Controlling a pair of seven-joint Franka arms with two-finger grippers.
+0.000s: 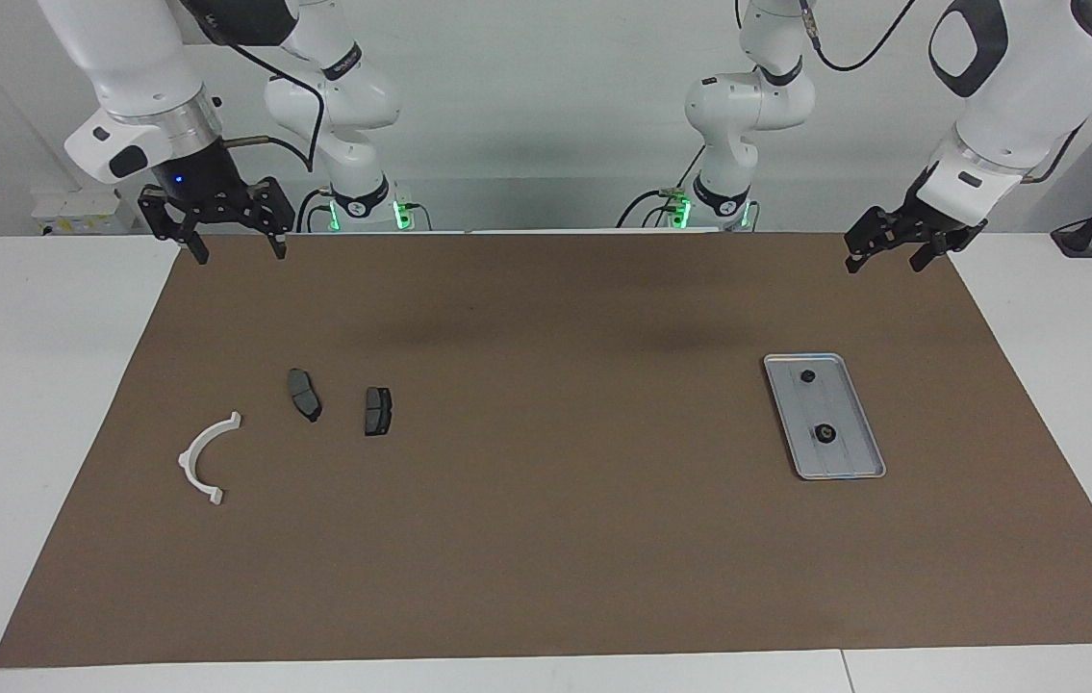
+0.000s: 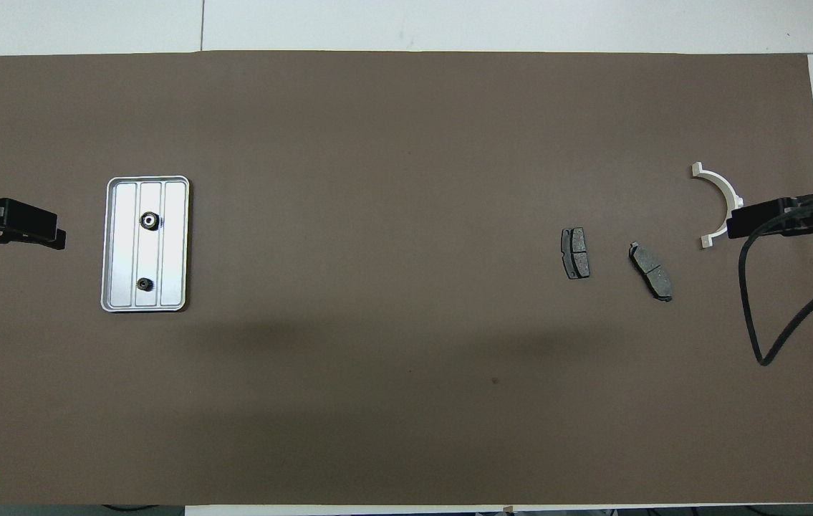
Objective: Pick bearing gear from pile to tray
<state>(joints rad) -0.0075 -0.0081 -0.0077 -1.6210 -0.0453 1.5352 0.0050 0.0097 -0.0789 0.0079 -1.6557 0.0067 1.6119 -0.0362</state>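
Note:
The silver tray (image 1: 849, 428) lies on the brown mat toward the left arm's end and also shows in the overhead view (image 2: 173, 244). Two small black round gears lie in it, one (image 1: 807, 376) nearer to the robots than the other (image 1: 825, 433). The pile lies toward the right arm's end: a white half-ring bracket (image 1: 209, 457) and two dark grey brake pads (image 1: 305, 394) (image 1: 378, 411). No gear shows among them. My right gripper (image 1: 238, 250) is open and empty, raised over the mat's end by the pile. My left gripper (image 1: 885, 260) is open and empty, raised over the mat's end by the tray.
The brown mat (image 1: 546, 539) covers most of the white table. A black cable (image 2: 761, 315) hangs from the right arm over the mat beside the bracket.

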